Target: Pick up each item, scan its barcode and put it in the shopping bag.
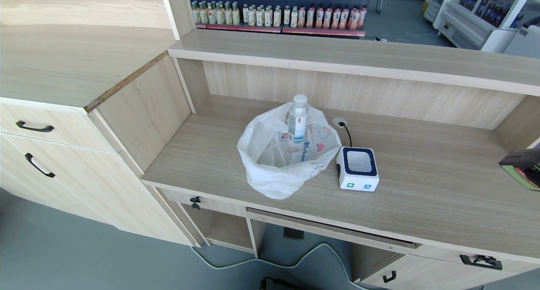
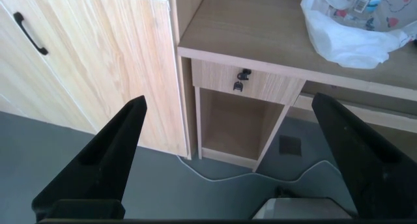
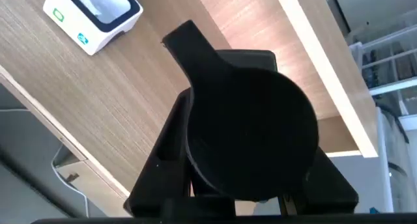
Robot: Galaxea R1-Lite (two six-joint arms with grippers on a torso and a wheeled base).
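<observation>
Across the middle of the head view a long wooden counter (image 1: 443, 184) is seen, backed by a raised ledge (image 1: 337, 54). A tall cabinet (image 1: 84, 163) with black drawer handles is joined to its left end. Behind the ledge, well apart from the counter, a shop shelf (image 1: 278, 16) is lined with upright drinks.

Near the counter's middle a white shopping bag (image 1: 270, 176) is set with its mouth open upward. Just beside the bag, on its right and about midway between the counter's front and back edges, a white scanner (image 1: 358, 168) with a blue-rimmed window is placed. A clear bottle (image 1: 298, 121) with a white cap is held upright inside the bag, against its far wall, its neck standing above the rim. A black cable (image 1: 347, 135) is led from the back of the scanner to a round hole in the counter.

The left gripper (image 2: 221, 165) is held well above the counter top's height, off the counter's front left corner and over the grey floor (image 2: 78, 146) — its jaws are spread wide, with nothing between them. Past them the bag is seen on the counter top.

The right gripper (image 3: 228, 139) is held above the counter's right part, with the scanner near it. It is covered by a dark round thing (image 3: 260, 113) — the claw is closed on it. At the right edge of the head view a dark, green-edged shape (image 1: 522, 167) is seen over the counter's right end.
</observation>
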